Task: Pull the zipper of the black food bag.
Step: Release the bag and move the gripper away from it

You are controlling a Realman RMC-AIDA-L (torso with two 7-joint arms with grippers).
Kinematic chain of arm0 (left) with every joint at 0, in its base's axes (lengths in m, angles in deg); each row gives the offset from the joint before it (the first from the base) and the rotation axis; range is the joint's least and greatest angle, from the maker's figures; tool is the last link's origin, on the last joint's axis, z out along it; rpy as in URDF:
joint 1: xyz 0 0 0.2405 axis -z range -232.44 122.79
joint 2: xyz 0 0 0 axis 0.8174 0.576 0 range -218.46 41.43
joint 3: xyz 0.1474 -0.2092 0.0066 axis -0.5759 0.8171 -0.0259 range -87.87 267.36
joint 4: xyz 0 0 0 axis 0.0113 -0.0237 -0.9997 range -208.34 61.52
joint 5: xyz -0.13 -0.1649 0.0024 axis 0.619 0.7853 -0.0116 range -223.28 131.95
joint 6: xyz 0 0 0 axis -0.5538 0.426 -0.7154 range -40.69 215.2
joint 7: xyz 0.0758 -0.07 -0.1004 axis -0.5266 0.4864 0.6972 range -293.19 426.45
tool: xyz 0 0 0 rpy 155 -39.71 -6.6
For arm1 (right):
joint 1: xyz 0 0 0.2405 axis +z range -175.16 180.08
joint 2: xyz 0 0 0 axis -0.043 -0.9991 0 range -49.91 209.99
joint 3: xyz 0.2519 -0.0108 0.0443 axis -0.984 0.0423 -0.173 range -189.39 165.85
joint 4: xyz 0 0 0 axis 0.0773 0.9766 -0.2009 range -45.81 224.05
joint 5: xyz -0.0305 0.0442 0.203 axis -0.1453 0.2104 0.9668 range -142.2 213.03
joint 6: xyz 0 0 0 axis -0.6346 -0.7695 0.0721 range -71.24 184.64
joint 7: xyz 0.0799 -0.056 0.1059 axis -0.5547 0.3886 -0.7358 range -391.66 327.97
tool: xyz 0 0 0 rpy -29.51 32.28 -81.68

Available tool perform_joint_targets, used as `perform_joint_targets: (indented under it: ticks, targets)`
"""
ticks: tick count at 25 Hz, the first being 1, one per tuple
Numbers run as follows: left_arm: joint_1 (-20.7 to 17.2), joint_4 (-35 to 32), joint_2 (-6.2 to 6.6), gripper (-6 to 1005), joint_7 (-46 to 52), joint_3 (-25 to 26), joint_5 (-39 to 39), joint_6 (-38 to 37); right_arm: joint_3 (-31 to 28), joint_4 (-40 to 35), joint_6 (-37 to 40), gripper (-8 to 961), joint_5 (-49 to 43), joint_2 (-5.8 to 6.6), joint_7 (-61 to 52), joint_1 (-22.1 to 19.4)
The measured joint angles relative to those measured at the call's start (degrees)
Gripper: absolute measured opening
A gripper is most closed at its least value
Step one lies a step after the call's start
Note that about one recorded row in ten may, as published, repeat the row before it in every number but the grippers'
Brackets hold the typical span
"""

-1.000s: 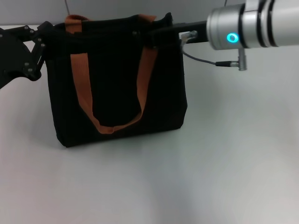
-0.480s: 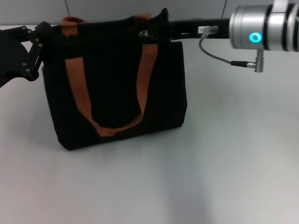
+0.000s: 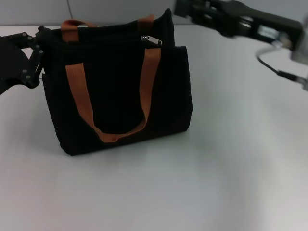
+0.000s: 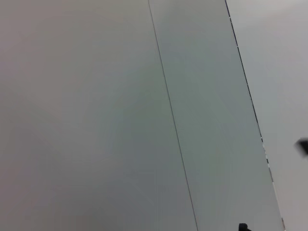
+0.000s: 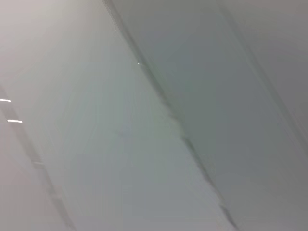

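The black food bag (image 3: 120, 91) stands upright on the white table in the head view, with two orange-brown handles (image 3: 79, 91). The zipper (image 3: 151, 40), a small silver pull tab, lies near the right end of the bag's top edge. My left gripper (image 3: 39, 41) is at the bag's upper left corner, against its side. My right gripper (image 3: 182, 8) is up in the air behind and to the right of the bag's top right corner, clear of the zipper. Neither wrist view shows the bag or a gripper.
The white table (image 3: 216, 168) spreads in front and to the right of the bag. A grey panelled wall (image 3: 110, 8) runs behind it. A grey cable (image 3: 269, 65) hangs under my right arm. Both wrist views show only grey panels (image 4: 120, 120).
My right gripper has left the bag's top edge, drawing back to the right and upward. The silver pull tab it covered now shows. The left gripper has stayed at the bag's left corner.
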Motion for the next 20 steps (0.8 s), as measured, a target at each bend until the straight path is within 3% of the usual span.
perform_joint_targets:
  ticks: [3,5,9,16,20]
  targets:
    - [-0.3,0.0,-0.11,27,0.6,0.0,-0.1,0.0,-5.5,9.3,13.1,472,1.4,0.83,12.3,0.7]
    - [-0.6,0.0,-0.2,27,0.7,0.0,-0.1,0.1,-6.7,15.0,19.2,551,1.1,2.14,20.2,0.8]
    - [-1.2,0.0,-0.34,27,2.5,0.1,-0.1,1.3,-7.0,21.5,23.8,745,-6.9,4.05,32.2,-0.5]
    - [-1.4,0.0,0.13,27,8.1,-0.2,-0.2,2.9,-7.1,21.8,22.3,792,-18.0,3.47,35.8,-1.9]
    - [-1.8,-0.1,1.27,30,15.2,-0.3,-0.2,2.8,-7.1,21.9,21.3,818,-20.7,2.66,36.5,-1.5]
